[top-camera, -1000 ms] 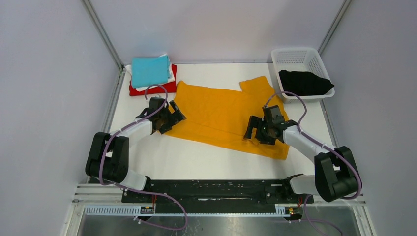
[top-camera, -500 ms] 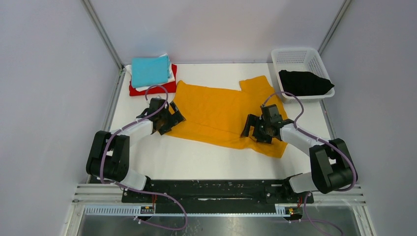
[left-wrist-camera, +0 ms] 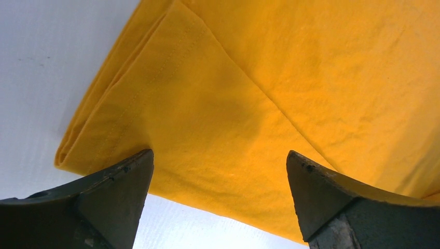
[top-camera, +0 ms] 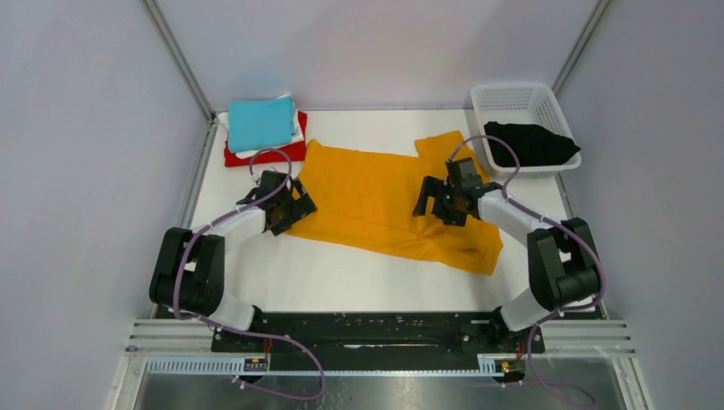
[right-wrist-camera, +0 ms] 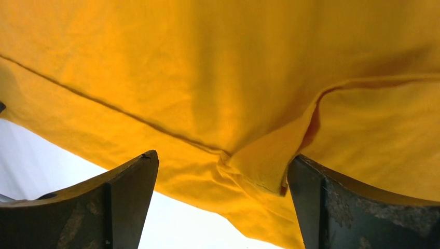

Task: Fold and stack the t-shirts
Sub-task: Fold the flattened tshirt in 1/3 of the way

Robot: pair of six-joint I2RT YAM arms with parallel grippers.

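Note:
The orange-yellow t-shirt (top-camera: 380, 196) lies spread across the table's middle, partly folded, and fills both wrist views (left-wrist-camera: 270, 93) (right-wrist-camera: 207, 67). My left gripper (top-camera: 294, 207) is open and empty at the shirt's folded left corner (left-wrist-camera: 104, 140). My right gripper (top-camera: 437, 202) is open and empty over the shirt's right part, above a raised fold (right-wrist-camera: 290, 150). A teal shirt (top-camera: 260, 122) tops a stack with a white one (top-camera: 298, 126) and a red one (top-camera: 256, 155) at the back left. The black shirt (top-camera: 529, 143) lies in the basket.
A white plastic mesh basket (top-camera: 512, 96) stands at the back right. Metal frame posts and grey walls close in the table on the left, right and back. The black arm base rail (top-camera: 376, 329) runs along the near edge.
My right gripper has moved up and back over the orange-yellow shirt, from its near right edge toward the sleeve. The shirt's near right part has bunched slightly. The left gripper has barely moved.

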